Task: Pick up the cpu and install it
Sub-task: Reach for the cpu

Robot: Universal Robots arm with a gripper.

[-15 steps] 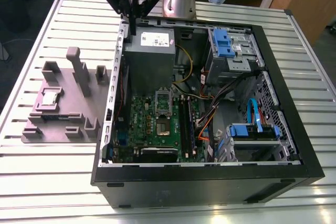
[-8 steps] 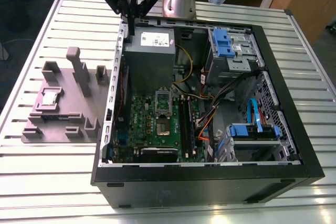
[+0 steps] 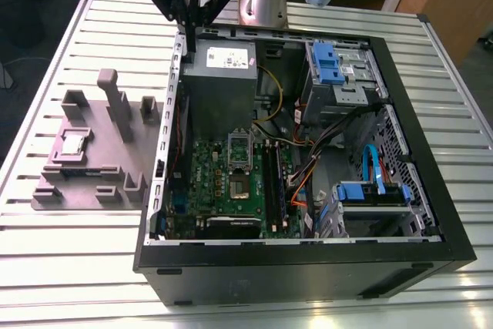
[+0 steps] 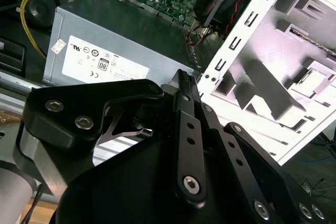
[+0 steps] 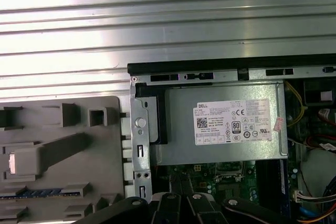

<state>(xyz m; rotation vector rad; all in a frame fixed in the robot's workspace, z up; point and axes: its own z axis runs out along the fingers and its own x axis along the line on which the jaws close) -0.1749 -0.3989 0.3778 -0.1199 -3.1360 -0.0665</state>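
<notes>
Slatted metal table (image 3: pixel 77 267), cpu (image 3: pixel 75 144) on grey fixture (image 3: pixel 127 161), well apart from gripper (image 3: pixel 187 27).

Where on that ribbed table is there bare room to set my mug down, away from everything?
Bare table lies along the exterior view's left and lower-left, bordered by the grey holder and the computer case. Another strip flanks the case on that view's right. Crowded: inside the case, and the holder-to-case gap.

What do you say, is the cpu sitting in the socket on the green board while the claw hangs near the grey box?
No. The exterior view shows the cpu lying on the grey fixture outside the case, not in the socket. The claw does hang near the grey box.
</notes>
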